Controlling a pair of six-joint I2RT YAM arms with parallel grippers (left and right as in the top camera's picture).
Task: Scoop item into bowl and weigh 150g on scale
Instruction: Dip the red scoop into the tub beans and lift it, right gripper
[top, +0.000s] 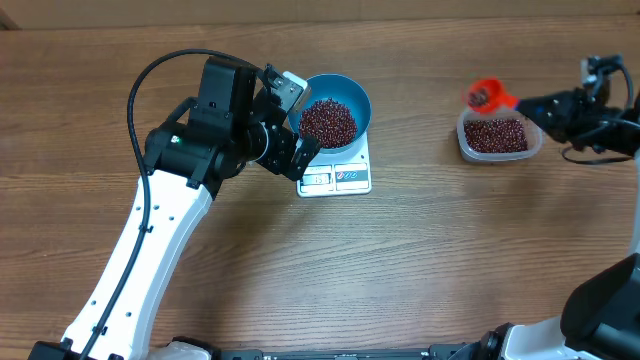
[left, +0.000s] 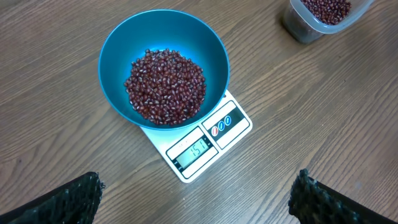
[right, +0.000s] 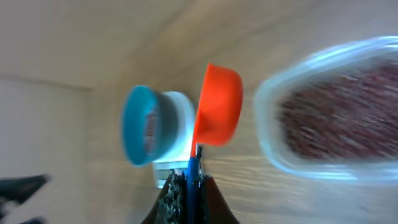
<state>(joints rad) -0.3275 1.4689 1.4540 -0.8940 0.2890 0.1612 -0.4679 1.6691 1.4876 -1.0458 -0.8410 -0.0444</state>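
The blue bowl (top: 358, 98) stands on the white scale (top: 335, 179) and holds a heap of red-brown beans, the item (top: 328, 121). My left gripper (top: 298, 125) hovers just left of the bowl, open and empty. In the left wrist view its fingertips (left: 81, 199) frame bare wood below the scale (left: 205, 146), whose display is lit, and the bowl (left: 124, 56). My right gripper (right: 194, 180) is shut on the blue handle of the red scoop (right: 217, 106). The scoop (top: 487, 95) hangs over the back left corner of the clear tub.
The clear plastic tub (top: 498, 135) of beans sits at the right of the wooden table, under the scoop. The right arm (top: 600, 110) reaches in from the right edge. The left arm's white links (top: 150, 250) cross the table's front left.
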